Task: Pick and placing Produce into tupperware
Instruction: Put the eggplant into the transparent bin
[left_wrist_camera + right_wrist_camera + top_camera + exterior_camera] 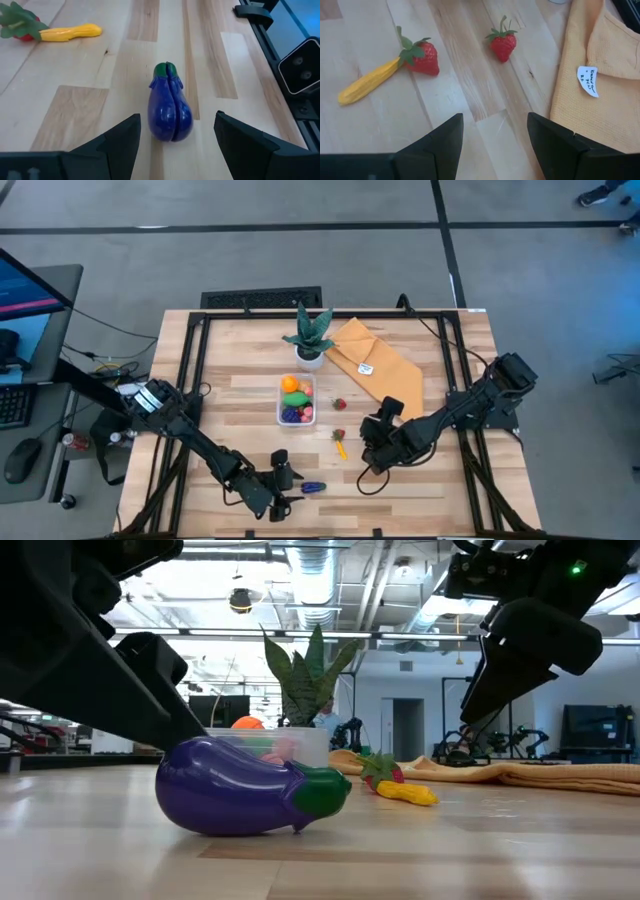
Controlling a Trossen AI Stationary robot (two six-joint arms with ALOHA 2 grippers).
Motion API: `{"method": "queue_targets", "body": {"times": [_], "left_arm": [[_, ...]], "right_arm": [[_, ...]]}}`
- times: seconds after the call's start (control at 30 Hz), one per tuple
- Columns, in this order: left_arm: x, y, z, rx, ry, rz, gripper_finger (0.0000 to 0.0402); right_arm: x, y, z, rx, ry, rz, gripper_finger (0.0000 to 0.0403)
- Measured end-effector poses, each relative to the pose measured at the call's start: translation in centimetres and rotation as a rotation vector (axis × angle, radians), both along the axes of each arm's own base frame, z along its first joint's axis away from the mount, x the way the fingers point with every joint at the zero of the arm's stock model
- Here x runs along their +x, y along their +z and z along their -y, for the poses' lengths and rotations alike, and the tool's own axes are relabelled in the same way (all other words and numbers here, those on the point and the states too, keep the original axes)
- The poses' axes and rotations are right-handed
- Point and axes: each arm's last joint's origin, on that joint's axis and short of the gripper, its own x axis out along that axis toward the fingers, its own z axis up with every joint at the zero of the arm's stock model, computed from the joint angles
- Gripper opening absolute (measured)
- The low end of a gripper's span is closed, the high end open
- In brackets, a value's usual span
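overhead, a light wood plank counter (420,480) w/ a black frame sits on a grey floor (300,260) crossed by dark lines. a desk w/ a monitor (25,285), keyboard and mouse stands off the counter's left side. low view looks across the planks into a bright workshop w/ ceiling ducts and lamps.

near the counter's middle is the tupperware (296,401), a small clear whitish box w/ rounded corners, holding orange, green, purple and pink toy pieces. just behind it stands a green-leafed plant (309,335) in a white pot, and beside that lies a mustard-yellow cloth (375,365) w/ a small white tag.

loose produce: a strawberry (503,42) alone on the planks betw. tupperware and cloth; a second strawberry (421,57) touching a yellow veg (366,82), nearer the front. a glossy purple eggplant (170,105) w/ a green cap lies on its side near the front edge, well apart from the tupperware.

left tool (175,137) is low at the front edge, fingers spread apart on either side of the eggplant's rounded end, not touching it, holding nothing. right tool (495,135) hovers over bare planks right of the strawberries, fingers apart, empty.
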Motion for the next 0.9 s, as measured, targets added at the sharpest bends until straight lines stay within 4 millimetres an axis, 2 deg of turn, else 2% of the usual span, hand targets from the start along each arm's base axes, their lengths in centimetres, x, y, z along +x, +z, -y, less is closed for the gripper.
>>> {"method": "queue_targets", "body": {"times": [0.53,0.73,0.9], "left_arm": [[0.2,0.3,0.1,0.033,-0.008,0.046,0.0242],[1.2,-1.2,0.8,0.059,-0.052,0.032,0.0242],[1.5,-1.1,1.0,0.073,-0.059,0.016,0.0242]], "right_arm": [[0.0,0.0,0.0,0.001,0.000,0.001,0.0214],[0.0,0.0,0.0,0.001,0.000,0.001,0.0214],[0.0,0.0,0.0,0.002,0.000,0.003,0.0214]]}}
